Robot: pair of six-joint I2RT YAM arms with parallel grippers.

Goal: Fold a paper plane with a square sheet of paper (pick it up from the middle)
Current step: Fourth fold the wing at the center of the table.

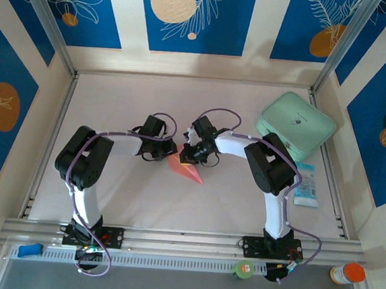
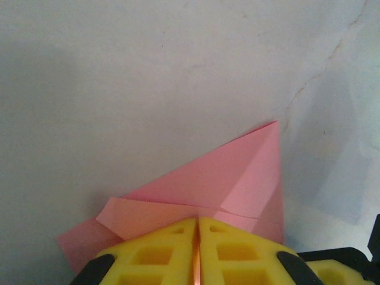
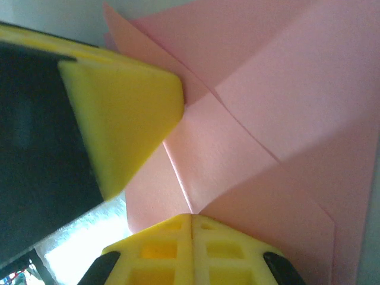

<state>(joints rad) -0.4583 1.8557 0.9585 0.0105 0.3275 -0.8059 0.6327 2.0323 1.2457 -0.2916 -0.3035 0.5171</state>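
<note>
The square sheet of paper (image 1: 192, 171) is salmon-pink and creased into a pointed shape, lying mid-table with its tip toward the near right. My left gripper (image 1: 168, 154) is at its left edge. In the left wrist view the left gripper (image 2: 198, 222) is shut, with a sliver of the paper (image 2: 225, 172) pinched between its yellow fingers. My right gripper (image 1: 191, 155) is over the paper's far part. In the right wrist view the right gripper (image 3: 191, 218) is shut, its tips against the folded paper (image 3: 285, 89) at a crease. A left finger (image 3: 124, 113) shows beside it.
A mint-green rounded pad (image 1: 296, 125) lies at the far right. A white-and-blue packet (image 1: 306, 185) lies by the right wall. An orange-capped bottle (image 1: 348, 273) and a green object (image 1: 243, 269) sit beyond the near rail. Walls enclose the table on three sides.
</note>
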